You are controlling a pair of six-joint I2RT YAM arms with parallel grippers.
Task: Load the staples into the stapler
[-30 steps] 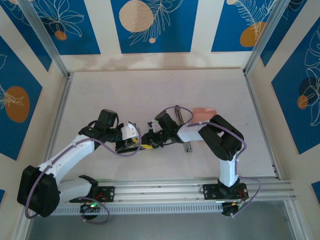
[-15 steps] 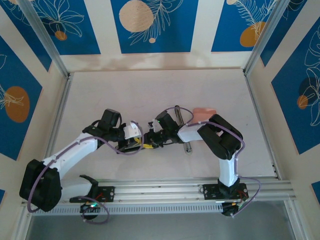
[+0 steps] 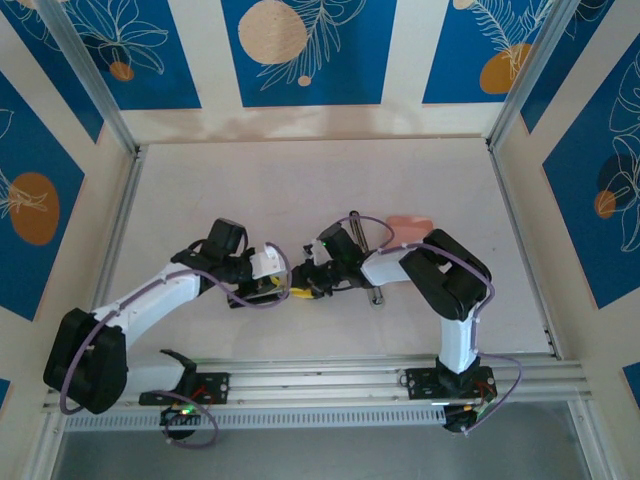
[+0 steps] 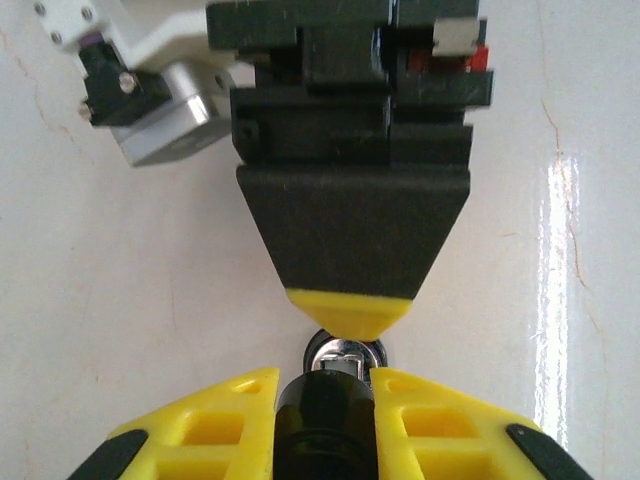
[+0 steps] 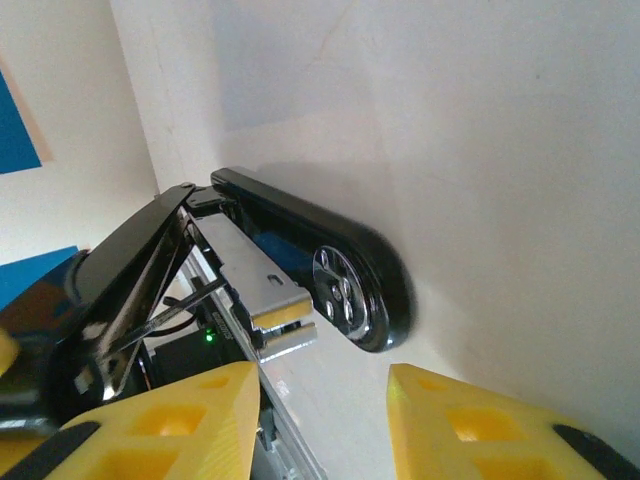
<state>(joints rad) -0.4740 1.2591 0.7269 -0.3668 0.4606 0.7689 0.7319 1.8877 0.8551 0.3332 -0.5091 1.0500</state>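
Note:
The black stapler [image 5: 345, 290] hangs open above the white table, its chrome magazine [image 5: 255, 285] lifted off the base and its black top arm [image 5: 130, 260] swung up. My left gripper [image 4: 325, 385] is shut on the front end of the stapler's black top arm. My right gripper [image 5: 320, 420] stands open just in front of the stapler's nose, with nothing between its yellow fingers. One of its yellow-tipped fingers [image 4: 350, 312] hangs over the chrome end in the left wrist view. From above, both grippers [image 3: 278, 287] [image 3: 306, 283] meet at mid-table. The staples are out of view.
A shallow pink tray [image 3: 410, 224] sits behind the right arm's elbow. A slim metal bar [image 3: 376, 295] lies just right of the right wrist. The aluminium rail [image 3: 330, 385] runs along the near edge. Open tabletop [image 3: 300, 190] stretches toward the back wall.
My right gripper's jaws have spread apart. The left arm has crept slightly right, still holding the stapler.

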